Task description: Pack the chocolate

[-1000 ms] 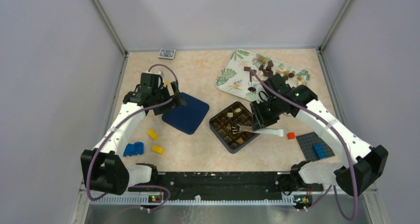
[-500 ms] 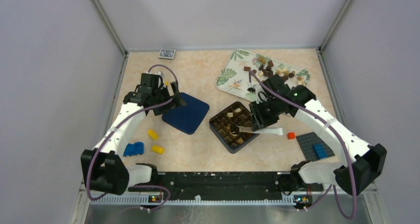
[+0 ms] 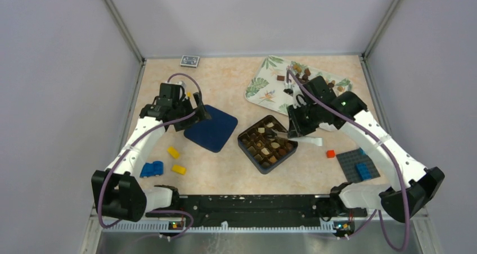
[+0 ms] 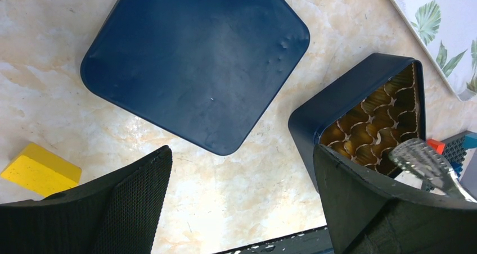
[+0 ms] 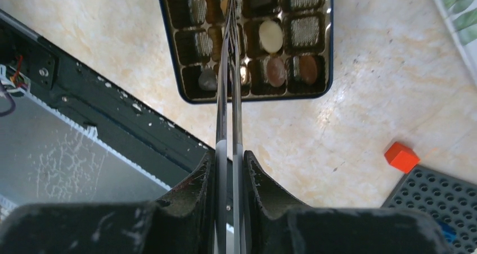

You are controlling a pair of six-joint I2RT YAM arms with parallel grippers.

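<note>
The open dark blue chocolate box (image 3: 243, 141) sits mid-table, with several chocolates (image 5: 271, 36) in its cells. More chocolates (image 3: 304, 74) lie on the leaf-print plate (image 3: 264, 82) at the back right. My right gripper (image 3: 298, 125) is shut on metal tongs (image 5: 229, 96), whose closed tips reach over the middle cells of the box (image 5: 329, 51). I cannot tell whether the tips hold a piece. My left gripper (image 3: 198, 110) is open and empty, hovering over the back left edge of the blue lid (image 4: 197, 63), with the box (image 4: 337, 113) to its right.
Yellow bricks (image 3: 173, 152) and a blue toy (image 3: 151, 168) lie at the front left. A red brick (image 5: 401, 156) and a grey baseplate (image 5: 444, 203) with a blue brick (image 3: 363, 171) lie at the front right. A small card box (image 3: 190, 60) is at the back wall.
My right arm has lifted and moved away from me, carrying the tongs' tips from the near cells of the box toward its far middle. The left arm has not moved.
</note>
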